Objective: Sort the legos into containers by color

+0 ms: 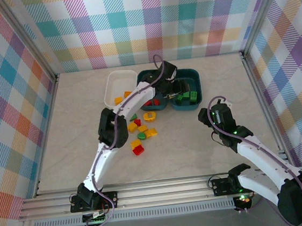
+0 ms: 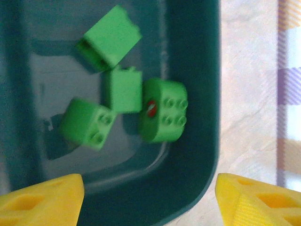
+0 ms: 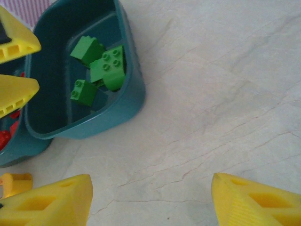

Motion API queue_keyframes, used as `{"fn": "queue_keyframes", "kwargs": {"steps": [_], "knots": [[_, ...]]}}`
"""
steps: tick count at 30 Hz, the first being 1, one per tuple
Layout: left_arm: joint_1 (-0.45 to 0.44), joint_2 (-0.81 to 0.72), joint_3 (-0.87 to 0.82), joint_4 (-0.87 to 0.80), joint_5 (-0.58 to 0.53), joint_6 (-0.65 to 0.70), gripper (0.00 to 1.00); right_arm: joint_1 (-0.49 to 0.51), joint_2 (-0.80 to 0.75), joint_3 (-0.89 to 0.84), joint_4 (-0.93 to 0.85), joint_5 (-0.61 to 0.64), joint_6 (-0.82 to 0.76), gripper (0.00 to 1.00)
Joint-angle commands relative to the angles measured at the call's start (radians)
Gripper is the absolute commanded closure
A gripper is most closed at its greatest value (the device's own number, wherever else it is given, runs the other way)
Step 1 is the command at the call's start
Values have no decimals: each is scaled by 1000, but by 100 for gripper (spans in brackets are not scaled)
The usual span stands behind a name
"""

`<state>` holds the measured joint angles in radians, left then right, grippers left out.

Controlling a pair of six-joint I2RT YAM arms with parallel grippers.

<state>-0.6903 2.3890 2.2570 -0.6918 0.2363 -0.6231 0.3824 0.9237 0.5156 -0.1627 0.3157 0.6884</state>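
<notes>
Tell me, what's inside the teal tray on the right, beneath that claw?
Four green Lego bricks lie clustered on the floor of the teal tray, below the open left claw. Nothing else shows; anything under the bricks is hidden.

one white tray (image 1: 121,82), two teal trays (image 1: 195,75), four green bricks (image 2: 162,117) in one of them, and two arms (image 1: 104,155).

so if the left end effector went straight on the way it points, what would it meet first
probably the dark teal plastic tray, at its near wall, or the rounded green plastic brick just inside it; depth is unclear
</notes>
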Motion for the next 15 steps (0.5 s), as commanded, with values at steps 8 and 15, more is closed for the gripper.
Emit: {"fn": "queue_keyframes", "kwargs": {"steps": [8,15], "knots": [[167,-744,-931,269,-198,-64,12,343,321,155,112,-22,-236,33],[424,-1103,-1504,240,-220,-210,10,524,654,401,28,-96,-308,35]]}}
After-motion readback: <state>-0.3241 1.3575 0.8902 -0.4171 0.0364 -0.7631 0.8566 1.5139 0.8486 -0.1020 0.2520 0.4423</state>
